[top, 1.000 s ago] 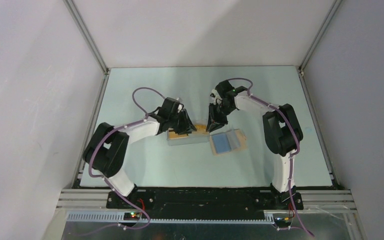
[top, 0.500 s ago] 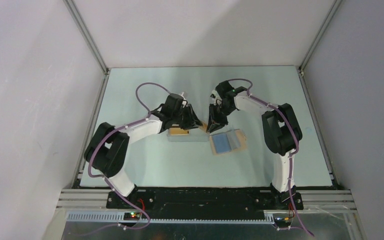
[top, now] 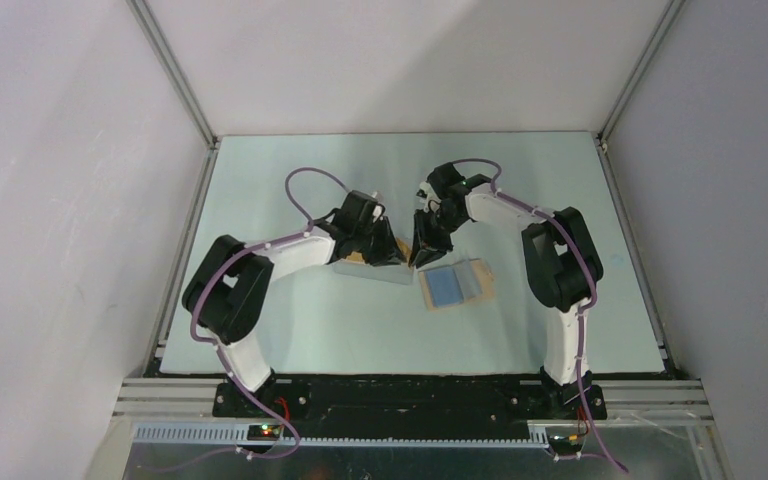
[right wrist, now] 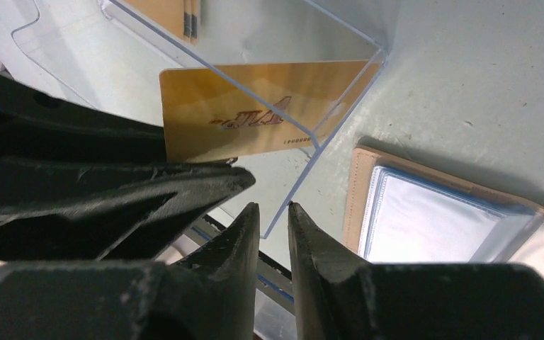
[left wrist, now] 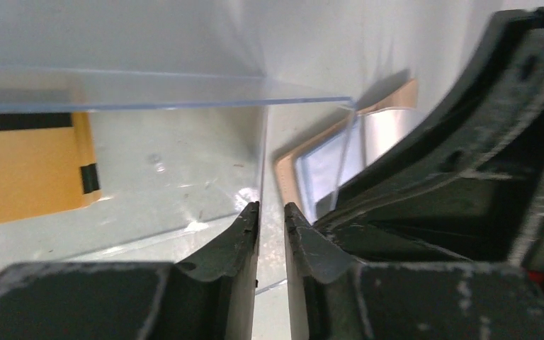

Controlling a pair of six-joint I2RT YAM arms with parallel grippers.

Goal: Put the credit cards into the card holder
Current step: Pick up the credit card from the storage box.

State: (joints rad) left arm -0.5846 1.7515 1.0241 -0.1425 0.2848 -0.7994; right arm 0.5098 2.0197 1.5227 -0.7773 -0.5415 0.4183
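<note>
An orange credit card (left wrist: 21,170) with a black stripe lies inside the clear box (top: 368,268). Another gold-faced card (right wrist: 241,113) leans against the box's end wall, and more card edges (right wrist: 184,18) show further in. The card holder (top: 453,283) lies open just right of the box, blue pockets up, tan rim (right wrist: 358,205) showing. My left gripper (top: 392,256) (left wrist: 271,211) has its jaws drawn close on the gold-faced card at the box's end. My right gripper (top: 422,255) (right wrist: 274,209) straddles the same end at the corner, jaws narrow on the wall, almost touching the left one.
The box (left wrist: 184,177) is open at the top. The two grippers crowd each other at the box's right end: the right one's black body (left wrist: 467,177) fills that side. Grey walls enclose the pale table (top: 290,330).
My left gripper has swung right along the box to its right end and narrowed its jaws on the gold card. The box has shifted a little. The right gripper has hardly moved.
</note>
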